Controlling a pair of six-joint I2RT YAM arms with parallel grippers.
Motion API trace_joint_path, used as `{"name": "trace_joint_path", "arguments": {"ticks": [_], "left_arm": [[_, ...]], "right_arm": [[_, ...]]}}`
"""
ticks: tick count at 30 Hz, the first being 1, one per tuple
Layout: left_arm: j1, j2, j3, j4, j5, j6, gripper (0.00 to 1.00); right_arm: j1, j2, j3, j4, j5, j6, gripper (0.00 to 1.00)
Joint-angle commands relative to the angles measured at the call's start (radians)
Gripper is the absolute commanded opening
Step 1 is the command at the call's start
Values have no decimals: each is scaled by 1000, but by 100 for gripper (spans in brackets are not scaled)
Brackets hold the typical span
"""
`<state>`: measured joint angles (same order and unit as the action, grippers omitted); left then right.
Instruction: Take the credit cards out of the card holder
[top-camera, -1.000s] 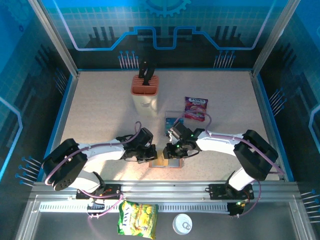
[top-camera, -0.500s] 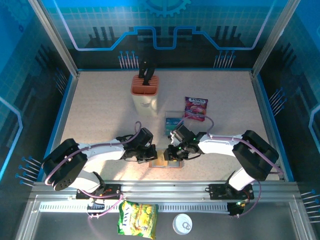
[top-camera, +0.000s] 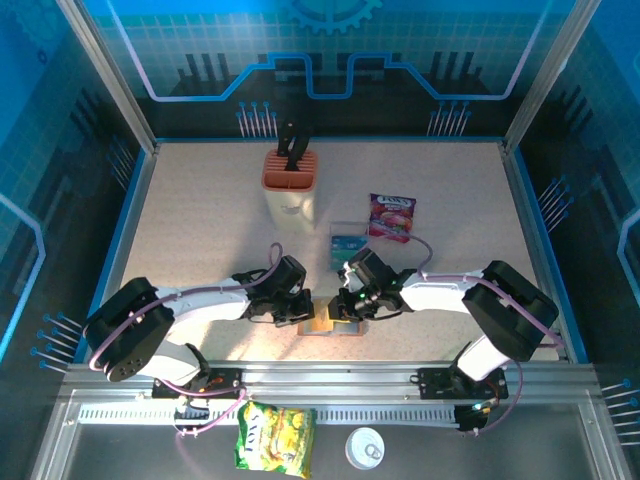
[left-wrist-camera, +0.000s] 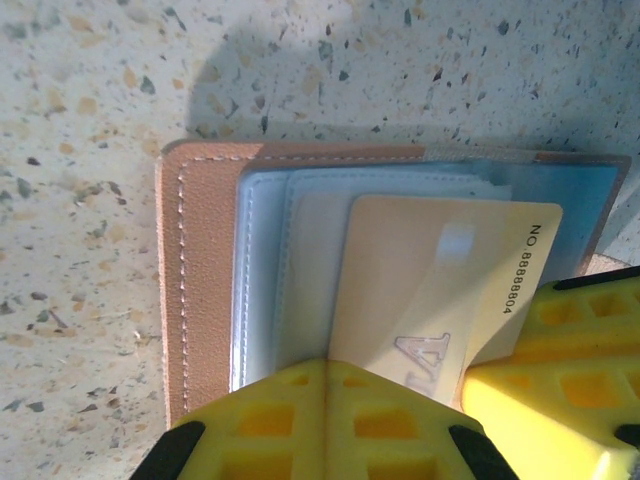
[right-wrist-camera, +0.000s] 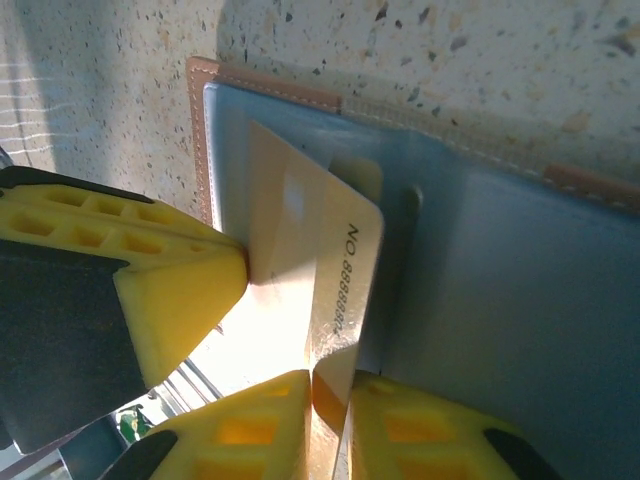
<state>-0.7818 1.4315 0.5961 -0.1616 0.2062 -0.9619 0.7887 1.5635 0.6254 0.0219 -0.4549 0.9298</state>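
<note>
Change: the right pincer (right-wrist-camera: 328, 388) has narrowed its jaws over the last second and now nips the edge of a cream card (left-wrist-camera: 430, 290).
Meaning: the grasp looks made; the pull-out is not yet done.
Card: askew over the blue pockets of the holder (left-wrist-camera: 200, 280); how much is tucked in, I cannot tell.
Holder: open flat on the tabletop (top-camera: 200, 220), between both arms.
Left pincer (left-wrist-camera: 325, 372): closed on nothing, seemingly pinning the holder down.
In the way: its fingers overlap the card's near edge, so the card may drag.
Around: a clear tray (top-camera: 347, 240) lies just beyond the holder. A snack packet (top-camera: 391, 216) and knife block (top-camera: 290, 185) sit farther beyond, well clear.
</note>
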Motion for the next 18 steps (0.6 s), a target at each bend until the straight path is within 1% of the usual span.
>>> {"name": "trace_joint_path", "arguments": {"ticks": [1, 5, 8, 14, 18], "left_arm": [[-6, -19, 1, -58, -8, 3, 2], [-5, -22, 4, -65, -8, 4, 2], [-5, -26, 4, -74, -14, 5, 2], [-5, -50, -8, -82, -26, 0, 2], [-5, -57, -13, -74, -29, -6, 4]], "right_arm": [[-12, -10, -15, 41, -27, 11, 13], [-18, -18, -23, 36, -24, 10, 9], [-25, -34, -35, 22, -21, 7, 9], [-46, -117, -82, -23, -7, -5, 6], [-58, -165, -75, -89, -4, -44, 4]]}}
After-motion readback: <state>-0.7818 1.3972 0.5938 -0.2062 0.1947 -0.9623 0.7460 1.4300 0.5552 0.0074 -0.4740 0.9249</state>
